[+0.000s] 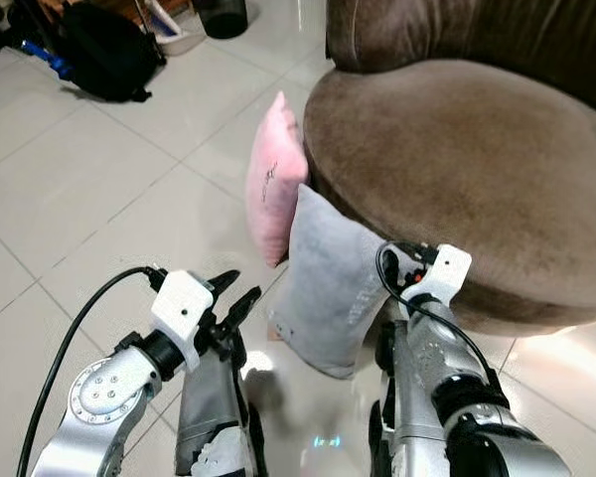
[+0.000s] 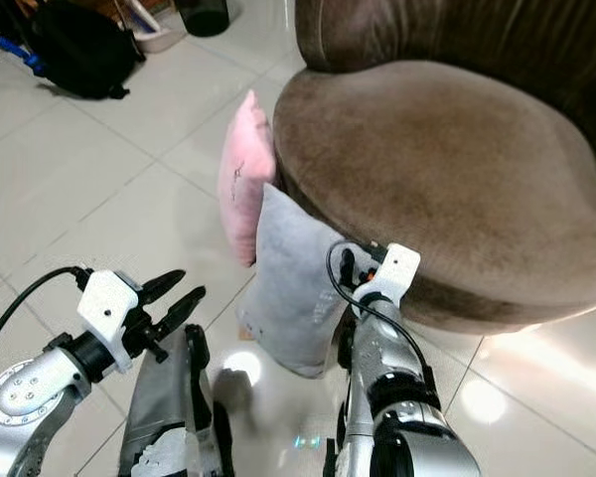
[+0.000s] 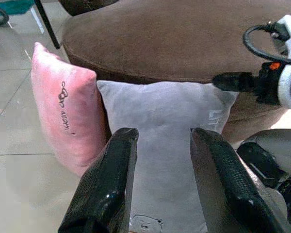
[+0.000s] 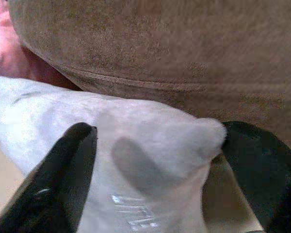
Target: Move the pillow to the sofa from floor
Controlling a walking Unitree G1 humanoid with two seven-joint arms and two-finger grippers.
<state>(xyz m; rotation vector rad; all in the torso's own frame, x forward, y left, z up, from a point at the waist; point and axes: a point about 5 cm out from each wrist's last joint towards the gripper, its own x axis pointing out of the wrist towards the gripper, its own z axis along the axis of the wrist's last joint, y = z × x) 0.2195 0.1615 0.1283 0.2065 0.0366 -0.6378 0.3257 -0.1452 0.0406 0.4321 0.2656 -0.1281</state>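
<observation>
Two silver arms are extended forward and downward. The left gripper (image 1: 234, 291) is held with its two black fingers (image 3: 106, 184) parted, nothing lying between the jaws. The right gripper (image 4: 160, 170) is spread wide, one finger (image 4: 63, 179) on each side of soft grey fabric that sits between the jaws; a black cable is looped over its white wrist

Both head views look down and forward from above the arms, sharing the grey pillow (image 1: 323, 288), pink pillow (image 1: 273, 179) and brown sofa (image 1: 477, 169). The left wrist view faces the grey pillow from nearby. The right wrist view sits very close to its upper corner.
</observation>
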